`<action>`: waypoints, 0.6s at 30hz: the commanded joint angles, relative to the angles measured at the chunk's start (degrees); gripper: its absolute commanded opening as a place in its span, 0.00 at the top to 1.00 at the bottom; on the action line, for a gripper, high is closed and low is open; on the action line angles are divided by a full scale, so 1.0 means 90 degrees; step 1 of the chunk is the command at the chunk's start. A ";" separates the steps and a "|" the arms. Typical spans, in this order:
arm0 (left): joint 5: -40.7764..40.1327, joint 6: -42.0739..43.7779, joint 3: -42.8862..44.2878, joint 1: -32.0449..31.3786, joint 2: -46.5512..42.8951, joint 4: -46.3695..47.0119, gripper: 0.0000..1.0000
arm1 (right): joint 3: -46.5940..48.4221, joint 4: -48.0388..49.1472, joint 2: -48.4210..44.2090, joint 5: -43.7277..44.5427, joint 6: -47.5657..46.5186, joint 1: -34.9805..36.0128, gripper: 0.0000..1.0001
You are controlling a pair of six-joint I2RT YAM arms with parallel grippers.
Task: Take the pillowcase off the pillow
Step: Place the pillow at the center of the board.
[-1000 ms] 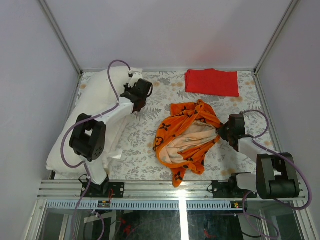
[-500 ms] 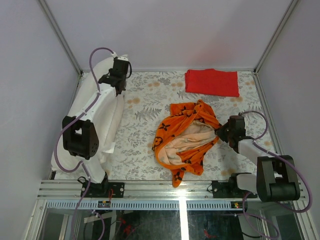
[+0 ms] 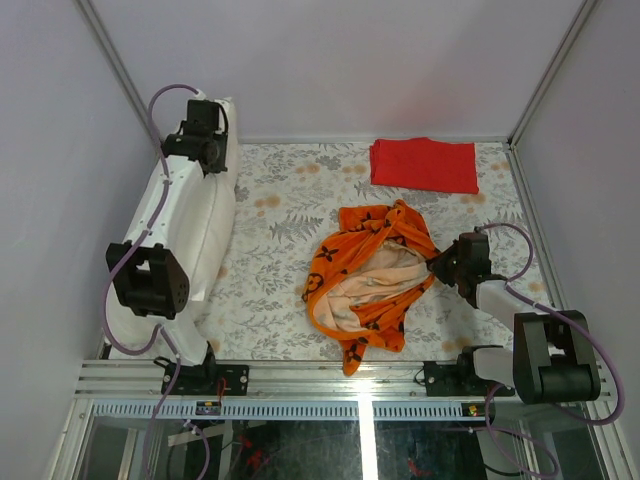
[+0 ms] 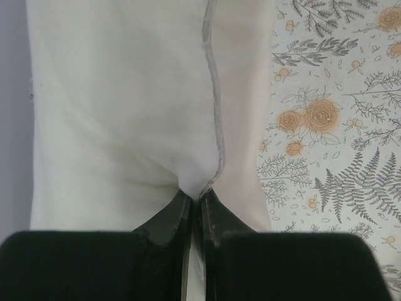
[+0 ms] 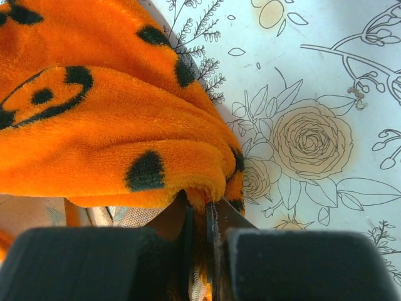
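- The pillowcase [image 3: 365, 275] is bright orange plush, printed with black flowers, stars and ringed circles.
- It lies crumpled in a loose heap on the right-of-centre part of the counter [image 3: 280, 260], fully off the pillow and well apart from it.
- Its mouth gapes toward the near side, and I can see a pale peach-cream lining inside the orange folds.
- A narrow tail of the fabric trails toward the near edge of the counter.
- From the right wrist view the pile looks short and fuzzy, and one black ring motif with a dot inside sits near the top fold [image 5: 94, 125].
- The right fingers [image 5: 216, 213] are clamped together on the right-hand fold of the pillowcase, with orange fabric bunched between them.
- The pillow [image 3: 210, 225] is plain white and plump, and it runs along the left edge of the counter against the left wall.
- In the left wrist view a thin grey seam line runs down its cover [image 4: 113, 94].
- The left fingers [image 4: 203, 204] are pinched closed on that seam at the pillow's far end, and the cloth puckers where they bite.
- A plain red folded cloth [image 3: 424, 164] lies flat at the far right of the counter, apart from the pillowcase.
- The black print looks like a monogram pattern, but I cannot read any letters in it from these views.
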 commanded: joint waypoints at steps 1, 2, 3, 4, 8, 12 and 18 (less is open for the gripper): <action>0.0383 0.0489 0.0930 0.0327 -0.0188 -0.0161 0.97 | -0.0059 0.0090 -0.0013 -0.0348 0.0022 0.0022 1.00; 0.0456 0.0517 0.1047 0.0407 -0.0217 -0.0170 0.97 | -0.0059 0.0086 -0.0007 -0.0353 0.0024 0.0016 1.00; 0.0543 0.0541 0.1135 0.0476 -0.0237 -0.0143 0.97 | -0.0052 0.0088 0.0004 -0.0360 0.0027 0.0015 1.00; 0.0638 0.0558 0.1196 0.0529 -0.0287 -0.0111 0.96 | -0.0060 0.0095 0.0013 -0.0361 0.0024 0.0015 1.00; 0.0777 0.0479 0.1260 0.0657 -0.0421 -0.0017 0.96 | -0.0059 0.0093 0.0070 -0.0323 0.0012 0.0015 1.00; 0.0843 0.0298 0.1286 0.0791 -0.0541 -0.0092 0.93 | -0.0031 0.0098 0.0142 -0.0349 -0.0008 0.0016 1.00; 0.0951 0.0100 0.2129 0.0845 -0.0680 -0.0513 0.87 | -0.0018 0.0082 0.0099 -0.0322 -0.0027 0.0015 1.00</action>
